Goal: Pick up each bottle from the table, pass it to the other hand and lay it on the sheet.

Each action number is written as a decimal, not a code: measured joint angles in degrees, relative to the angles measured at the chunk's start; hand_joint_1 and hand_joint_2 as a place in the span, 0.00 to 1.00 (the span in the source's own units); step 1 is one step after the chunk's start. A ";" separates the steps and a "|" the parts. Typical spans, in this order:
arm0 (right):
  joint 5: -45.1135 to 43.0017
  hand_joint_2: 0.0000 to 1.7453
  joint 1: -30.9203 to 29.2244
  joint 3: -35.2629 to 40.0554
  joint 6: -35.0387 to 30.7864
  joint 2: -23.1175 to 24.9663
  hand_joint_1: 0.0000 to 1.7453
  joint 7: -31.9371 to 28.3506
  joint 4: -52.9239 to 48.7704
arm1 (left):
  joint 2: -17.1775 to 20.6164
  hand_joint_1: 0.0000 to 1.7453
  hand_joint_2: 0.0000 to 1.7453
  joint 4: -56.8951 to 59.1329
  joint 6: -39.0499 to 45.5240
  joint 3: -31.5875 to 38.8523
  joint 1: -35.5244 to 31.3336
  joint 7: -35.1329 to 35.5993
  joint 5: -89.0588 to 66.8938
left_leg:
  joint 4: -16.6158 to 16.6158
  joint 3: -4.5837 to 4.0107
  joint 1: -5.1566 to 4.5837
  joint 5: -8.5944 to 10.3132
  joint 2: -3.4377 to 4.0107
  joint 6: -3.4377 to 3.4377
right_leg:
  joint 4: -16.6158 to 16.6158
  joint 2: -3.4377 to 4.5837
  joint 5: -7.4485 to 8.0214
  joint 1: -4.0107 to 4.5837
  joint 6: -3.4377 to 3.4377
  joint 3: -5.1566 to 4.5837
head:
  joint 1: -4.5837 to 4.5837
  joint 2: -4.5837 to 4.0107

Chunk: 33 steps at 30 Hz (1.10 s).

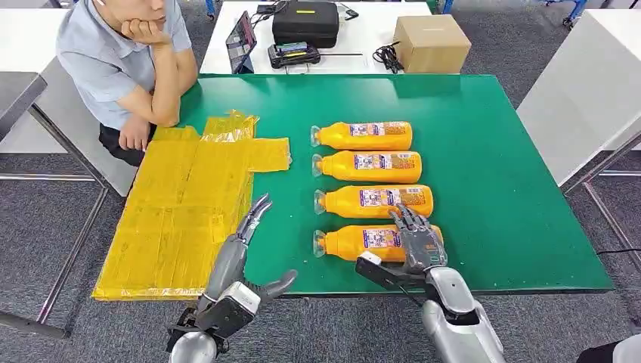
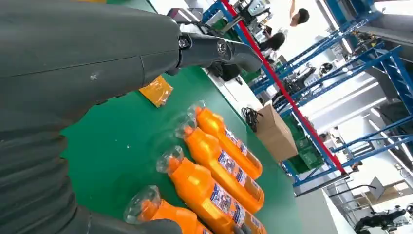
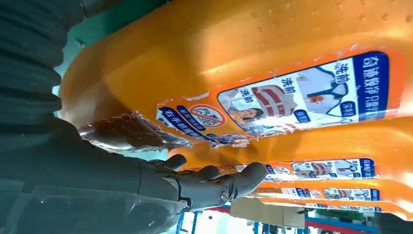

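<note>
Bottle alignment governs the coming grasp. Four orange bottles lie in a row on the green worktop (image 1: 499, 189), long axes parallel, caps pointing toward the yellow sheet (image 1: 181, 215). The nearest bottle (image 1: 355, 242) lies directly under the right hand (image 1: 414, 240), whose fingers rest spread over its labelled end, the thumb out at the side away from the other bottles; the grip does not appear closed. The left hand (image 1: 246, 261) hovers between the sheet and this bottle's cap, fingers apart, holding nothing. Judged from this layout, the right hand is nearer and should wrap across the bottle's long axis, then carry it sheetward to the left hand.
</note>
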 measured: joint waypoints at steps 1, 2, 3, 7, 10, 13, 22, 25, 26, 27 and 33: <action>0.02 1.00 -0.05 0.15 0.02 -0.04 0.00 0.02 0.09 | 0.00 0.00 1.00 0.00 0.02 0.00 0.00 0.00 0.02 | 0.00 0.03 0.00 0.00 0.00 0.00 | 0.00 0.00 0.00 0.00 0.00 0.03 | 0.02 0.00; 0.09 1.00 -0.05 0.39 0.02 -0.11 0.00 0.02 0.11 | 0.00 0.00 1.00 0.00 0.02 0.00 0.00 0.00 0.00 | 0.00 0.05 0.00 0.00 0.00 0.00 | 0.00 0.00 0.00 0.00 0.00 0.05 | 0.00 0.00; 0.15 1.00 -0.05 0.57 0.02 -0.22 0.00 0.02 0.11 | 0.00 0.00 1.00 0.00 0.02 -0.02 0.00 0.00 0.00 | 0.00 0.06 0.00 0.00 0.00 0.00 | 0.00 0.00 0.00 0.00 0.00 0.06 | 0.02 0.00; 0.15 1.00 0.02 1.68 0.59 -0.48 0.00 -0.09 0.09 | 0.02 0.00 1.00 0.00 0.04 -0.02 0.01 0.00 0.00 | 0.00 0.10 0.00 0.00 0.00 0.00 | 0.00 0.00 0.00 0.00 0.00 0.08 | 0.02 0.00; -0.18 1.00 0.23 2.77 1.03 -0.83 0.01 -0.26 -0.13 | 0.02 0.00 1.00 0.00 0.09 -0.02 0.01 0.00 0.00 | 0.00 0.15 0.00 0.00 0.01 0.00 | 0.00 0.02 0.00 0.00 0.00 0.12 | 0.00 0.00; -0.59 1.00 0.54 3.67 1.42 -1.42 1.00 -0.28 -0.66 | 0.02 0.00 1.00 0.00 0.09 -0.02 0.02 0.00 0.00 | 0.00 0.17 0.00 -0.01 0.01 0.00 | 0.00 0.02 0.00 0.00 0.00 0.14 | 0.00 0.00; -3.13 1.00 1.74 5.84 3.76 -4.35 1.00 -0.46 -2.14 | 0.02 0.00 1.00 -0.02 0.11 0.26 0.07 0.00 0.46 | 0.00 0.17 -0.01 -0.01 -0.04 0.00 | -0.01 0.00 0.00 -0.01 0.00 0.17 | 0.00 0.00; -4.26 1.00 1.65 6.10 4.48 -5.18 1.00 -0.46 -2.19 | 0.02 0.00 1.00 -0.04 0.11 0.37 0.07 -0.15 0.59 | 0.00 0.18 -0.01 -0.01 -0.04 0.00 | -0.01 0.00 0.00 -0.01 0.00 0.19 | 0.02 0.00; -4.61 1.00 1.61 6.16 4.66 -5.47 1.00 -0.46 -2.19 | 0.02 0.00 1.00 -0.04 0.11 0.46 0.07 -0.20 0.61 | 0.01 0.19 -0.01 -0.01 -0.04 0.00 | -0.01 0.00 0.00 -0.01 0.00 0.18 | 0.02 0.00; -4.87 1.00 1.55 6.23 4.81 -5.77 1.00 -0.46 -2.19 | 0.02 0.00 1.00 -0.02 0.11 0.61 0.07 -0.31 0.63 | 0.01 0.19 -0.01 -0.01 -0.04 0.00 | -0.01 0.00 0.00 -0.01 0.00 0.20 | 0.02 0.00; -6.19 1.00 1.43 6.73 5.18 -6.99 1.00 -0.46 -2.19 | 0.02 0.00 1.00 -0.02 0.09 0.74 0.07 -0.66 0.85 | 0.01 0.24 -0.01 -0.01 -0.06 0.00 | -0.02 -0.01 0.00 -0.01 0.00 0.22 | 0.00 0.00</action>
